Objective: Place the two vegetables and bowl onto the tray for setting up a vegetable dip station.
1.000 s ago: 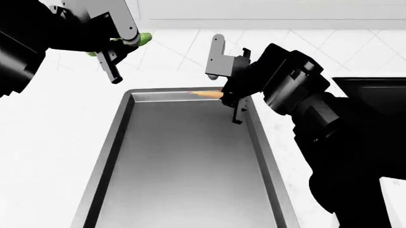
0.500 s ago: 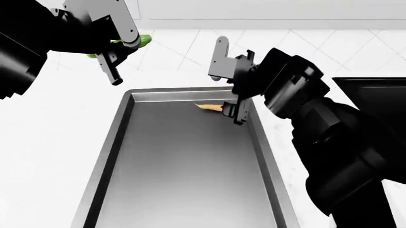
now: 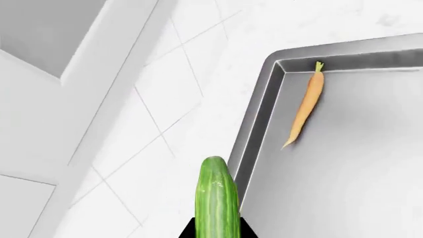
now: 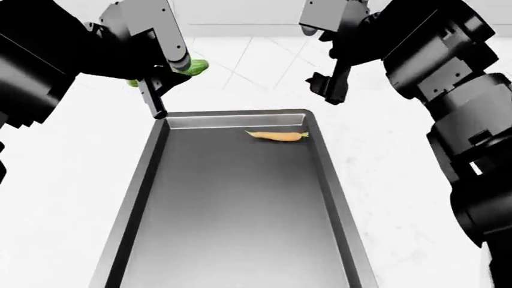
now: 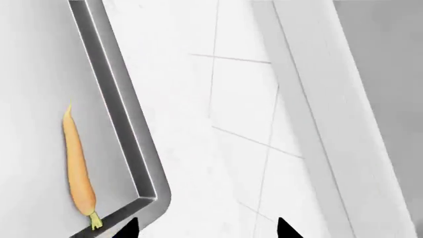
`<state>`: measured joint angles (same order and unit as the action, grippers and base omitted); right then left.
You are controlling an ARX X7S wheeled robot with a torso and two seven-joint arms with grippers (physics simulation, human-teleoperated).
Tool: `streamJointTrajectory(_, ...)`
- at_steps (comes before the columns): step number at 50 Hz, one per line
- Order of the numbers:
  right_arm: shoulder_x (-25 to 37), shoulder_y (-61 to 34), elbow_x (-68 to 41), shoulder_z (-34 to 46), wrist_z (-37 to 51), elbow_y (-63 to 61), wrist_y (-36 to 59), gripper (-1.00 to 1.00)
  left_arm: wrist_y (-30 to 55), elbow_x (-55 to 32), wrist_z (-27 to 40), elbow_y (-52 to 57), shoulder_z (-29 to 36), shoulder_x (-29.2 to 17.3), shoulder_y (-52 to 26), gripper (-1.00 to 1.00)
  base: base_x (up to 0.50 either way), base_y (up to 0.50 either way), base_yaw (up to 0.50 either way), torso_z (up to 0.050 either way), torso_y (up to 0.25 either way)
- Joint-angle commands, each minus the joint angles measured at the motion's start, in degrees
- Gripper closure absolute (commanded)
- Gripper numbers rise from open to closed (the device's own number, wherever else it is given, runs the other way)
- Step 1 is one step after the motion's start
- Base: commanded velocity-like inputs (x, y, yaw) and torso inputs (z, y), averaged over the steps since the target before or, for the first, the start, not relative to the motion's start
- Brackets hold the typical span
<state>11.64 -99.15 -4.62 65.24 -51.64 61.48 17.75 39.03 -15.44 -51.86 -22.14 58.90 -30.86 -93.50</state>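
The orange carrot lies inside the dark grey tray near its far right corner; it also shows in the left wrist view and the right wrist view. My left gripper is shut on the green cucumber, held above the counter just beyond the tray's far left corner; the cucumber fills the jaws in the left wrist view. My right gripper is open and empty, raised above the tray's far right corner. The wooden bowl is out of view.
White tiled counter surrounds the tray. A white wall edge runs along the back. The tray rim shows in the left wrist view.
My right gripper let go of the carrot, which now lies in the tray, and rose up and away. The left gripper with the cucumber shifted slightly right, toward the tray corner.
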Motion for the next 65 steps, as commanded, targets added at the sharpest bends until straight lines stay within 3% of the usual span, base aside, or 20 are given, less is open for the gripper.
streamJointTrajectory(1,6.1,-4.2,1.0,-0.7,-0.2,-9.3,6.9,-1.00,1.4,-2.8,-1.9,-2.3,-0.5,2.0,1.5,1.00,0.00,0.00,0.00,0.000,0.010)
streamJointTrajectory(15,6.8,-6.3,1.9,-0.5,0.4,-9.1,7.5,-1.00,0.0,-6.2,-0.7,-5.6,-3.2,5.7,5.4,1.00,0.00,0.00,0.00,0.000,0.000)
streamJointTrajectory(52,9.2,-3.7,0.8,-1.8,2.0,-14.1,10.6,-1.00,-2.1,-1.9,-0.3,-5.5,3.2,6.6,9.1,1.00,0.00,0.00,0.00,0.000,0.000)
streamJointTrajectory(53,9.5,-3.6,0.7,-1.9,2.0,-14.7,11.0,-1.00,-2.0,-1.7,-0.6,-5.4,3.5,6.5,8.7,-1.00,0.00,0.00,0.00,0.000,0.000)
streamJointTrajectory(65,10.1,-2.5,0.0,-2.5,2.4,-16.4,12.4,-1.00,-4.8,-0.9,-1.5,-8.0,2.4,7.6,4.0,-1.00,0.00,0.00,0.00,0.000,0.000)
